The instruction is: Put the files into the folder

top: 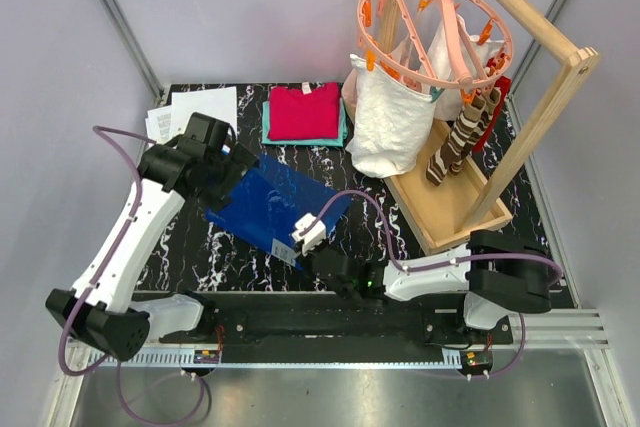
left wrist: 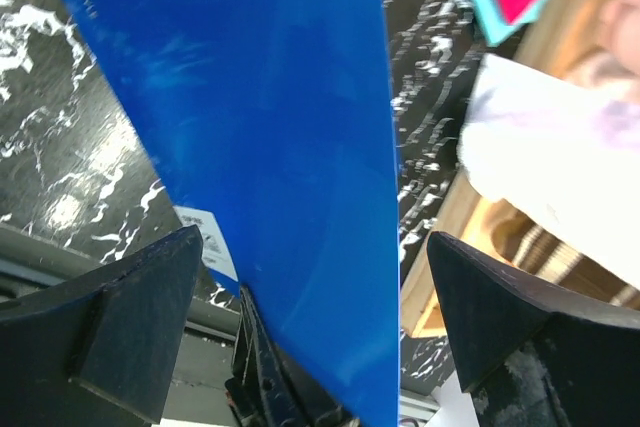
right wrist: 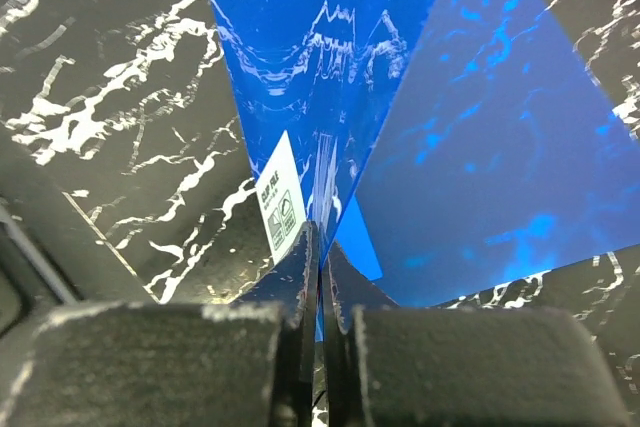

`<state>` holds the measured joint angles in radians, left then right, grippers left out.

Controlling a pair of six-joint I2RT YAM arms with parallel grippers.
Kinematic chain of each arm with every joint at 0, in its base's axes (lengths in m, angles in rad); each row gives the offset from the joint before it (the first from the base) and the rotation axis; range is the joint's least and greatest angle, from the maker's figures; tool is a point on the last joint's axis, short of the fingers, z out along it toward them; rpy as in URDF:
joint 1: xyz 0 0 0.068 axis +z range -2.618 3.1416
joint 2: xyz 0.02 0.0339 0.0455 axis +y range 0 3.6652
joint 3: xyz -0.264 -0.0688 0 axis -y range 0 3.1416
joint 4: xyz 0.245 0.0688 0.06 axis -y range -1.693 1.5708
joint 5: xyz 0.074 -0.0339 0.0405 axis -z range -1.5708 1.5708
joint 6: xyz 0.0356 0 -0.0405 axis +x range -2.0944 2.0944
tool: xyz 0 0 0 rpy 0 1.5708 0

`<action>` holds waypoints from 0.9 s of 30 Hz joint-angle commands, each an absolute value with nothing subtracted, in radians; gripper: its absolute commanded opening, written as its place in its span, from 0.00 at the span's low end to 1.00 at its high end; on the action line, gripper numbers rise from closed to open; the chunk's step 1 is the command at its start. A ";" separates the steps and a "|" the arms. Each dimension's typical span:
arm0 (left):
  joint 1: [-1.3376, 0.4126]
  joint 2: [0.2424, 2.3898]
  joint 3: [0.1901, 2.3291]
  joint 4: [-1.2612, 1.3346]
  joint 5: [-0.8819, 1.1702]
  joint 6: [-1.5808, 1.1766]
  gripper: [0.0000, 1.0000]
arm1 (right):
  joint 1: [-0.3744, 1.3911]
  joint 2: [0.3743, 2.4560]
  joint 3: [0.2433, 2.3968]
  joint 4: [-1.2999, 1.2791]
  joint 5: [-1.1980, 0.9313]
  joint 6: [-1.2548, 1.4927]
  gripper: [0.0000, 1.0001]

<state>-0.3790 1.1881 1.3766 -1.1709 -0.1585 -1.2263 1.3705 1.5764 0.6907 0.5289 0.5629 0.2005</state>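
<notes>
Plain pale grey walls [top: 250,7] joined by metal corner struts [top: 117,12] enclose a black, white-veined marble tabletop [top: 190,252], where a light wooden rack [top: 542,127] stands well right of the right gripper [top: 308,232].

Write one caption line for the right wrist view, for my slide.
Right gripper shut on the blue folder at its edge, beside its white barcode sticker, over the black marbled table.

Blue folder [top: 270,202] mid-table, cover raised; white files [top: 210,105] far-left.
</notes>
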 commanded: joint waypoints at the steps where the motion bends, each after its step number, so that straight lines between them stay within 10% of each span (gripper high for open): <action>1: -0.376 1.221 1.399 -1.187 -0.175 -1.269 0.99 | 1.408 1.600 0.736 0.554 0.690 0.081 0.00; 6: -0.385 1.230 1.326 -1.132 -0.161 -1.220 0.87 | 1.427 1.606 0.739 0.568 0.710 0.043 0.00; 10: -0.414 1.168 1.289 -1.091 -0.265 -1.099 0.23 | 1.434 1.588 0.726 0.548 0.695 0.043 0.01; 14: -0.414 1.027 1.139 -0.983 -0.327 -0.875 0.10 | 1.434 1.499 0.738 0.398 0.569 0.113 0.27; 15: -0.413 0.996 1.081 -0.964 -0.324 -0.844 0.06 | 1.434 1.473 0.732 0.361 0.552 0.135 0.54; 18: -0.408 0.876 0.991 -0.876 -0.243 -0.724 0.00 | 1.434 1.340 0.700 0.261 0.442 0.213 0.87; 27: -0.405 0.698 0.914 -0.876 -0.147 -0.534 0.00 | 1.252 1.094 0.868 -0.262 0.254 0.397 1.00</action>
<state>-0.4091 0.7361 0.9363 -0.9199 -0.1810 -0.6483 1.3983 1.0870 0.7483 0.0090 0.3759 0.2832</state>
